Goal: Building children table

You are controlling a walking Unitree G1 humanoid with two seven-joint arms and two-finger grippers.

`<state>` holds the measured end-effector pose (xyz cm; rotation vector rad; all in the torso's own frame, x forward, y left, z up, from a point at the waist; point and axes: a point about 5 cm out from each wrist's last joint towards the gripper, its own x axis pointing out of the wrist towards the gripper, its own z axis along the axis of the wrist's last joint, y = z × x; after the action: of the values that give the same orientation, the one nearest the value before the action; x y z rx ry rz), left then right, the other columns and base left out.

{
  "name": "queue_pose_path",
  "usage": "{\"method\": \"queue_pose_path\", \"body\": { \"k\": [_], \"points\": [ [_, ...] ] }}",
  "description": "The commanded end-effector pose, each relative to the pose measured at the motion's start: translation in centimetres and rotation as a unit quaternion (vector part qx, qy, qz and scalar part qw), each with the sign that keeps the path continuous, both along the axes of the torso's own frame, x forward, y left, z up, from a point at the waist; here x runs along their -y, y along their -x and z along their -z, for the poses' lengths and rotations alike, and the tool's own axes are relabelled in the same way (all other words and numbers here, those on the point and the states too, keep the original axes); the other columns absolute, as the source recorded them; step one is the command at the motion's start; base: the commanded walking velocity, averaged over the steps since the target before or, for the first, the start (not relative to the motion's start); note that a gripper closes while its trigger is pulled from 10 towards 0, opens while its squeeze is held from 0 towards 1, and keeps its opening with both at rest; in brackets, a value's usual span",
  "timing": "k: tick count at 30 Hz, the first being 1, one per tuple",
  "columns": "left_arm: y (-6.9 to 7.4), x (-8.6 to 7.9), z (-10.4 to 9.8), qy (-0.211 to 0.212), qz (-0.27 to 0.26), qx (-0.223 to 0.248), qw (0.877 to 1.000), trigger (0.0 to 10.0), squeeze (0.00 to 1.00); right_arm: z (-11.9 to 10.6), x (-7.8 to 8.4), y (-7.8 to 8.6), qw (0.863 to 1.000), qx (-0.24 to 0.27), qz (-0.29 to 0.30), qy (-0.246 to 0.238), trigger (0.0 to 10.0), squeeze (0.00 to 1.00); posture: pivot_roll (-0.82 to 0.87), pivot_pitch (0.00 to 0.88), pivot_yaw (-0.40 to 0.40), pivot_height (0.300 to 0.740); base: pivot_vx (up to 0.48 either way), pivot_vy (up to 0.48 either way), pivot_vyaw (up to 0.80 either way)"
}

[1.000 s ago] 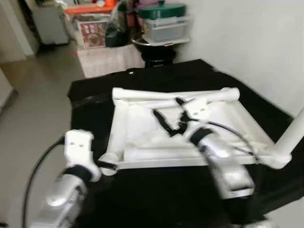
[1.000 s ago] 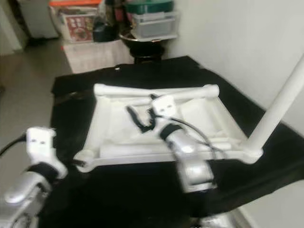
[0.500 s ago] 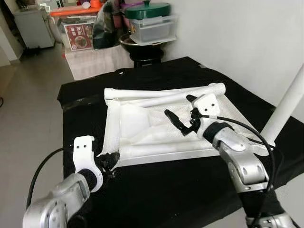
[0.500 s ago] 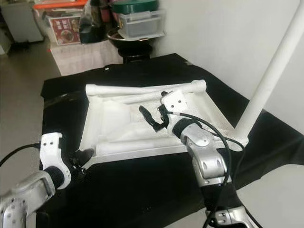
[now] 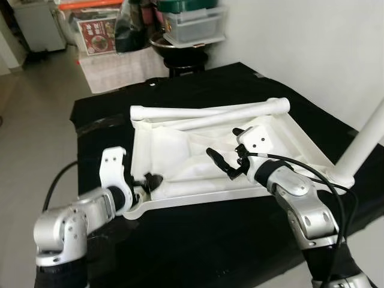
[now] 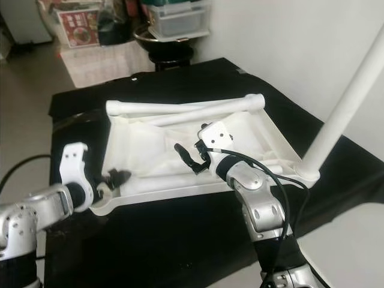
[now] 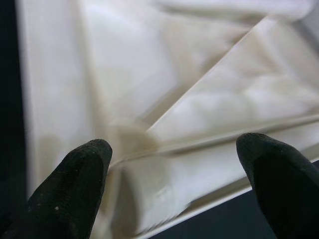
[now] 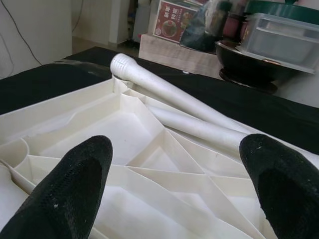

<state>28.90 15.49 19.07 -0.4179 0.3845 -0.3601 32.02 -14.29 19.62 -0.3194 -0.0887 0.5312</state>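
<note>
— Reaching in with the left hand (image 5: 150, 181), black fingers spread, nothing between them, right at the near corner of the upturned white tabletop (image 5: 180, 150). Touching that corner or just shy of it? Hard to say.

— And beyond that hand?

— Ribbed underside facing up, lying flat on the black-draped table (image 5: 210, 240). Right hand (image 5: 222, 162) hovering above the middle of the ribbing, fingers wide apart, grasping nothing. Seen through its wrist camera: two loose white legs (image 8: 174, 99) lying ahead of its fingertips, along the far edge of the tabletop.

— So how much built?

— Roughly a quarter, judging by sockets. One leg (image 6: 345, 102) standing up out of the corner to the outside of the right hand, apparently seated. Near corner by the left hand bare. Remaining corners without upright legs.

— Left to do?

— Picking up the loose legs, fitting them into open corners, then flipping the whole thing upright. Fourth leg's whereabouts: cannot tell.

— Farther still?

— Past the table, a dark stool (image 5: 186, 60) carrying plastic containers (image 5: 195, 27), against the wall.
</note>
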Motion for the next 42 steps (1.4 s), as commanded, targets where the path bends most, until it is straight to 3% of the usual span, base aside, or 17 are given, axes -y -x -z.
{"method": "queue_pose_path", "body": {
  "k": [1, 2, 3, 5, 13, 20, 26, 27, 30, 37, 42],
  "points": [
    [-0.3, 0.1, -0.5, 0.029, 0.01, -0.007, 1.0, 10.0, 0.55, 0.3, -0.3, 0.2, 1.0, -0.008, -0.002, 0.005, 10.0, 0.0, 0.0, 0.112, 0.041, 0.74, 0.0, 0.0, 0.0],
    [-0.3, 0.1, -0.5, 0.029, 0.01, -0.007, 1.0, 10.0, 0.55, 0.3, -0.3, 0.2, 1.0, -0.008, -0.002, 0.005, 10.0, 0.0, 0.0, 0.112, 0.041, 0.74, 0.0, 0.0, 0.0],
    [-0.4, 0.2, -0.8, 0.035, 0.015, -0.006, 0.999, 10.0, 0.03, 0.3, -0.2, 0.2, 1.0, -0.008, 0.0, 0.006, 10.0, 0.0, 0.0, 0.115, 0.045, 0.74, 0.0, 0.0, 0.0],
    [-0.3, 0.3, -0.8, 0.043, 0.02, -0.013, 0.999, 10.0, 0.0, 0.3, -0.1, 0.2, 1.0, -0.009, 0.002, 0.008, 10.0, 0.0, -0.01, 0.119, 0.048, 0.74, 0.0, 0.0, 0.0],
    [-0.1, -0.4, 1.4, 0.028, -0.004, -0.09, 0.996, 10.0, 0.0, 0.5, 0.1, 0.4, 1.0, -0.019, 0.006, 0.017, 10.0, 0.0, -0.01, 0.129, 0.048, 0.74, 0.0, 0.0, 0.0],
    [0.0, -0.1, 1.7, 0.044, 0.003, -0.119, 0.992, 10.0, 0.0, 0.7, 0.4, 0.4, 0.999, -0.027, 0.01, 0.03, 10.0, 0.0, -0.02, 0.135, 0.049, 0.74, 0.0, 0.0, 0.0],
    [-0.3, 0.4, 1.4, 0.071, 0.01, -0.108, 0.992, 10.0, 0.0, 0.8, 0.9, 0.4, 0.998, -0.032, 0.019, 0.041, 10.0, 0.0, -0.02, 0.137, 0.048, 0.74, 0.0, 0.0, 0.0],
    [-0.5, 1.0, 0.9, 0.1, 0.025, -0.097, 0.99, 10.0, 0.0, 0.8, 1.0, 0.4, 0.998, -0.034, 0.022, 0.042, 10.0, 0.0, -0.02, 0.137, 0.049, 0.74, 0.0, 0.0, 0.0],
    [-0.4, 1.7, 0.5, 0.126, 0.044, -0.09, 0.987, 10.0, 0.0, 0.8, 1.0, 0.4, 0.998, -0.034, 0.022, 0.043, 10.0, 0.0, -0.03, 0.138, 0.047, 0.74, 0.0, 0.0, 0.0],
    [-0.4, 2.0, 0.5, 0.147, 0.051, -0.095, 0.983, 10.0, 0.0, 0.8, 1.0, 0.4, 0.998, -0.036, 0.022, 0.046, 10.0, 0.0, -0.03, 0.139, 0.042, 0.74, 0.0, 0.0, 0.0],
    [-0.2, 1.9, 1.6, 0.16, 0.044, -0.12, 0.979, 10.0, 0.0, 0.7, 1.0, 0.2, 0.998, -0.036, 0.022, 0.047, 10.0, 0.0, -0.03, 0.139, 0.039, 0.74, 0.0, 0.0, 0.0]
  ]
}}
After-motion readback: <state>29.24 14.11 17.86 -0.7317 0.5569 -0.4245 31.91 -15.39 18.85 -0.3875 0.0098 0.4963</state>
